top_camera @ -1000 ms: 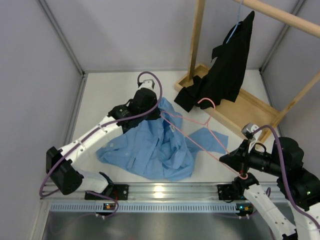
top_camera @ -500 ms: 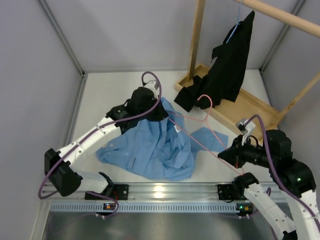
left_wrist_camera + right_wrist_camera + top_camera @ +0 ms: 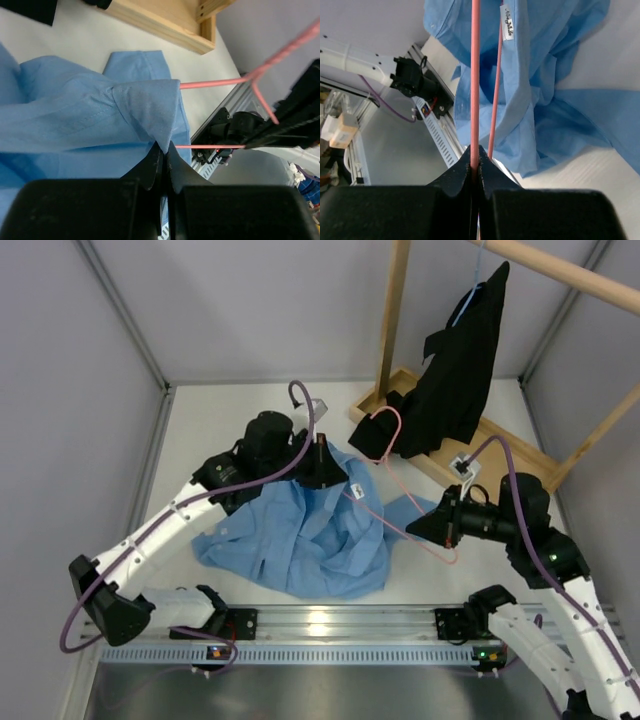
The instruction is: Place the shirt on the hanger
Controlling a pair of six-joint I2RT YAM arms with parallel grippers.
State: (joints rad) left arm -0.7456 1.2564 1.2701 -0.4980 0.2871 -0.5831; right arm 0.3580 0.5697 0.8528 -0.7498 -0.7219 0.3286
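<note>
The left gripper [image 3: 162,150] was pinched shut on a fold of the shirt [image 3: 300,540], near the collar as far as I could tell, holding that bit up off the table [image 3: 215,420] while the rest lay crumpled by the front rail. The right gripper [image 3: 475,152] was clamped on one wire of the hanger [image 3: 475,75], which hung slanted in the air over the shirt's right side, hook toward the black garment [image 3: 450,380].
</note>
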